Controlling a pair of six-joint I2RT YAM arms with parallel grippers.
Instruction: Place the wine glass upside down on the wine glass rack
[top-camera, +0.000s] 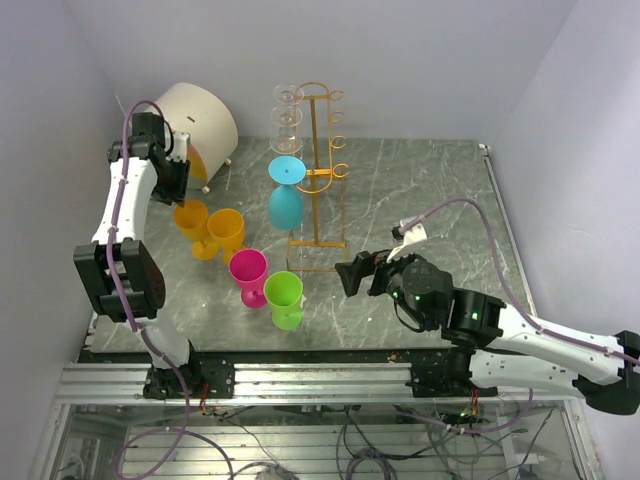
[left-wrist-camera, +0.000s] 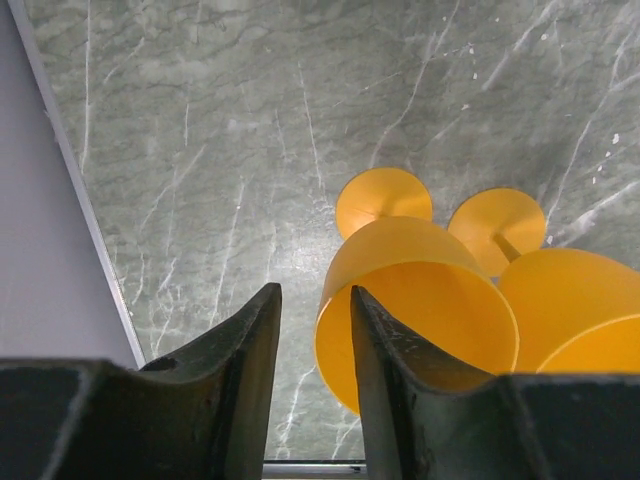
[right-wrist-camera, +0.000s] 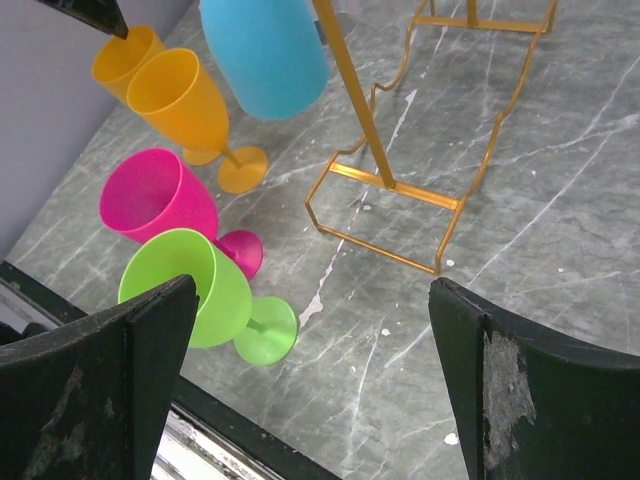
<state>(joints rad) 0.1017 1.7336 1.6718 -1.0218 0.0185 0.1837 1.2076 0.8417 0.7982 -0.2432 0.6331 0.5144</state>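
Right gripper (top-camera: 348, 276), nearest the bases: jaws fully apart, holding nothing, well above the table (top-camera: 430, 200) just right of the green glass (top-camera: 285, 298). Park it there; it looks out of the lift path.

Green glass and pink glass (top-camera: 248, 268) stand upright, close together, in front of the rack. Route around them.

Left gripper (left-wrist-camera: 312, 300): jaws apart with a narrow gap, nothing clamped yet. 1 finger (left-wrist-camera: 385, 380) sits at the rim of the orange glass (left-wrist-camera: 420, 300); the cup wall shows in the gap, with bare table between it and the other finger.

This orange glass is your target. It stands upright on the table at the left, well apart from the rack, and it looks to touch the second orange glass (left-wrist-camera: 570, 300).

- Pinch the wall squarely, 1 finger inside, 1 outside.
- Thin plastic rim, probably slippery; seat deeper before lifting.
- Lift straight up so the neighbour stays standing.

Rack (top-camera: 315, 150), farther back: blue glass (top-camera: 285, 207) hangs upside down on its left side, 2 clear glasses (top-camera: 288, 118) higher up. The right-side hooks (top-camera: 340, 143) look free. Invert the glass, then slide the stem in sideways.

Cream drum (top-camera: 200, 115) at the far left, behind the left arm: mind the elbow.
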